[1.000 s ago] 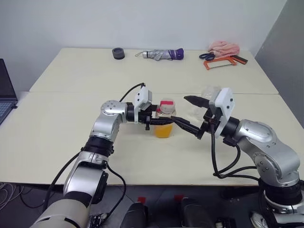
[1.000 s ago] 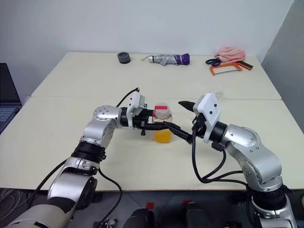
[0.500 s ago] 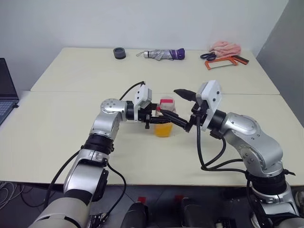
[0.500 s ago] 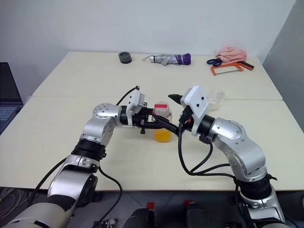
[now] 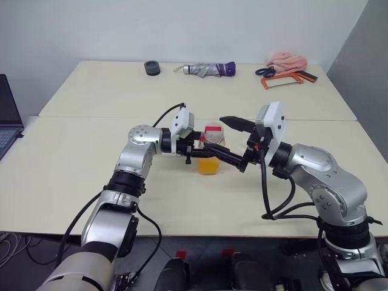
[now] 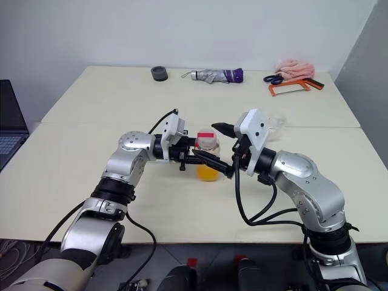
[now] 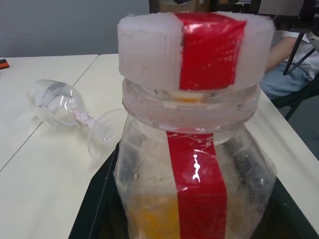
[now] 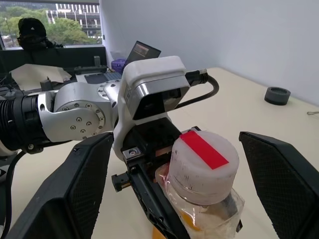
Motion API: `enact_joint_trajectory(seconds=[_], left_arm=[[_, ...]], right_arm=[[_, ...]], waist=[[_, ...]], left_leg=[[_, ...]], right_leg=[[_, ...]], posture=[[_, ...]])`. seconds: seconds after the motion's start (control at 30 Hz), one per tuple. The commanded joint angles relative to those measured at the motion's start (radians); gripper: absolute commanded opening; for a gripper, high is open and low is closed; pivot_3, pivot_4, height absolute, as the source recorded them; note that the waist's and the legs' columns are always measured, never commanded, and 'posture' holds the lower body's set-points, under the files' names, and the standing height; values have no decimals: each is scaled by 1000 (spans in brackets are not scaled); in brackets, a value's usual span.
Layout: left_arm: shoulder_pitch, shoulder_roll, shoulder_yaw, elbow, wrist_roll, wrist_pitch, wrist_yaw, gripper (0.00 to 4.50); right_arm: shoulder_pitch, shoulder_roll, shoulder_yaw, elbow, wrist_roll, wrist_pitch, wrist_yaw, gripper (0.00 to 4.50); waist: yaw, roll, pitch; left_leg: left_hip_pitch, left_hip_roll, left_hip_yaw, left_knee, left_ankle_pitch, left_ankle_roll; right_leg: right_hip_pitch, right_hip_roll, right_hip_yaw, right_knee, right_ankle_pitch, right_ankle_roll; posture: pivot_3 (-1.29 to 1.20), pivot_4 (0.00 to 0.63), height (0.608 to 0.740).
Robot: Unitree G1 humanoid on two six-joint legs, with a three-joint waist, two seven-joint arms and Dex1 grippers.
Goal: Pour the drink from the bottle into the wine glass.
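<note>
A small clear bottle with a red label strip and a red-and-white cap stands upright at mid table. The orange drink fills its lower part. My left gripper is shut on the bottle's body from the left. From the right, my right gripper stands open, one black finger on each side of the cap without touching it. The wine glass lies on its side on the table beyond the bottle, partly hidden behind my right wrist.
Along the far edge lie a black round object, a folded umbrella, scissors, an orange hacksaw and a pink cloth. A laptop stands off the table's left side.
My right gripper has come in leftward from beside the bottle, and its open fingers now flank the cap. The left gripper and bottle have stayed put.
</note>
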Motion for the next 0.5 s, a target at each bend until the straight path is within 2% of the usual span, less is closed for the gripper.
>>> enact_joint_trajectory(seconds=[0.03, 0.5], left_arm=[[-7, -3, 12, -51, -25, -4, -3, 1762], [-5, -9, 2, -50, -17, -16, -5, 1762]], right_arm=[[-9, -10, -28, -12, 24, 10, 4, 4292], [-71, 39, -5, 101, -7, -15, 0, 4292]], waist=[[0, 0, 0], [-1, 0, 0]], left_leg=[[0, 0, 0, 0, 0, 0], [0, 0, 0, 0, 0, 0]], right_leg=[[0, 0, 0, 0, 0, 0], [0, 0, 0, 0, 0, 0]], posture=[[0, 150, 740], [0, 150, 740]])
